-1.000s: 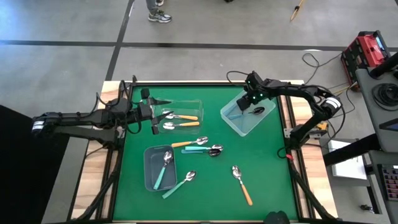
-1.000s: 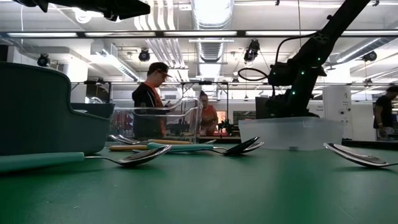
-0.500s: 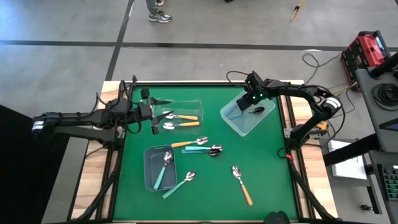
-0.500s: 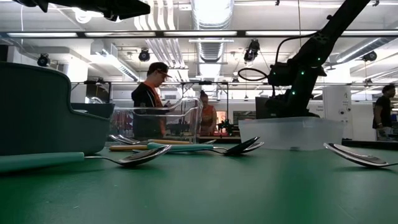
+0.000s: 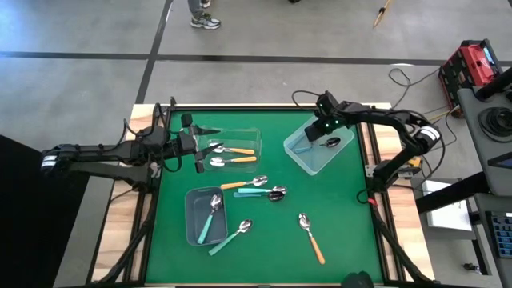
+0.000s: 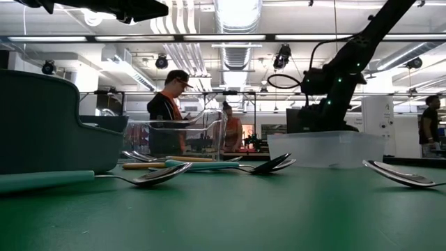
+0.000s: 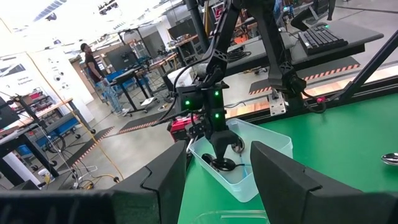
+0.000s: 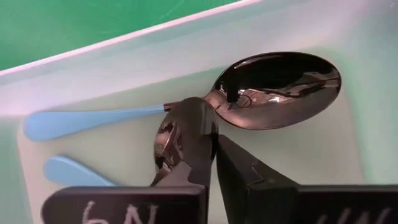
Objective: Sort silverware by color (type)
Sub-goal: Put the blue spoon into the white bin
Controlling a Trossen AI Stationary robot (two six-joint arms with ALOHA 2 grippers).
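An orange-handled spoon (image 5: 310, 237) and a teal-handled one (image 5: 231, 237) lay near the tabletop's front edge, more at its middle. The left gripper (image 5: 198, 147) hovered parted and empty by the clear bin (image 5: 232, 132). At the far right corner, the right gripper (image 5: 322, 136) was pinched together inside the pale bin (image 5: 297, 155), above two blue-handled spoons (image 8: 186, 107), gripping neither.

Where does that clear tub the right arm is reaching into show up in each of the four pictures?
High view: the clear tub sits at the table's far right, under the right pincer.
Low view: right of centre, a pale box below the dark arm.
Left wrist view: low centre, across the green mat.
Right wrist view: its pale floor fills the picture.
Shared landmark: the blue-handled spoon lying inside; the low view hides it.
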